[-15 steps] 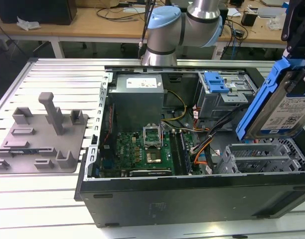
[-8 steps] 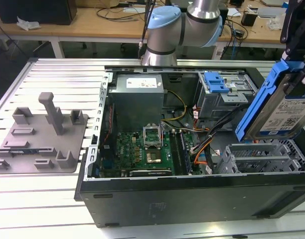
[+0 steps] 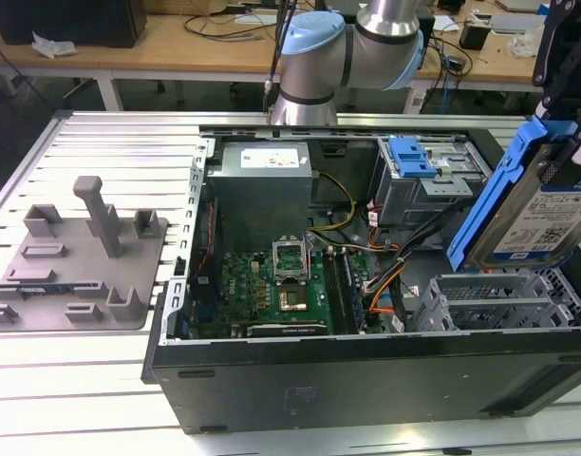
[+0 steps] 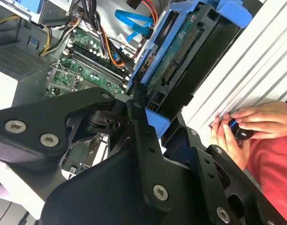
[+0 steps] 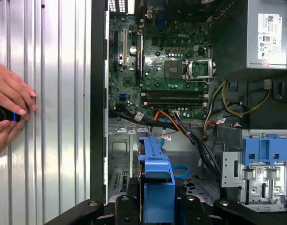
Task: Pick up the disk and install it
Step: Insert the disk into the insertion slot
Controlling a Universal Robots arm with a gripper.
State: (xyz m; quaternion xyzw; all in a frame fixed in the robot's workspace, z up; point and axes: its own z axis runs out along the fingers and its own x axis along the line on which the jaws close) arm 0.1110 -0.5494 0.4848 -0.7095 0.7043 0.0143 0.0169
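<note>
**A:** What's in the case (image 3: 366, 359)?

**B:** It lies open on the table (image 3: 110, 142). The board (image 3: 276, 285) sits flat on its floor. The power supply (image 3: 262, 180) is just behind the board, on the side toward the arm (image 3: 366, 38). Cables (image 3: 366, 256) run from the board toward the drive bay (image 3: 442, 190), which has a blue latch (image 3: 410, 157) on top. A metal cage (image 3: 490, 299) sits at the exterior view's right end.

**A:** And the disk?

**B:** The disk (image 3: 542, 214) is in the air, tilted, over that cage. Whether its lower edge touches the cage, I cannot tell.

**A:** The gripper?

**B:** The gripper (image 4: 155, 117) is pinching the disk by its blue frame. In the second wrist view the black fingers (image 4: 143, 140) press against the frame.

**A:** What does each view add?

**B:** The exterior view shows a grey fixture (image 3: 77, 256) on the table, right beside the case, at the exterior view's left. The first wrist view looks along the disk's edge into the case. It also shows a person's hands (image 5: 10, 103) on the table near the case wall, closed around a small dark object. The second wrist view shows those hands beside a red sleeve (image 4: 270, 164).
</note>
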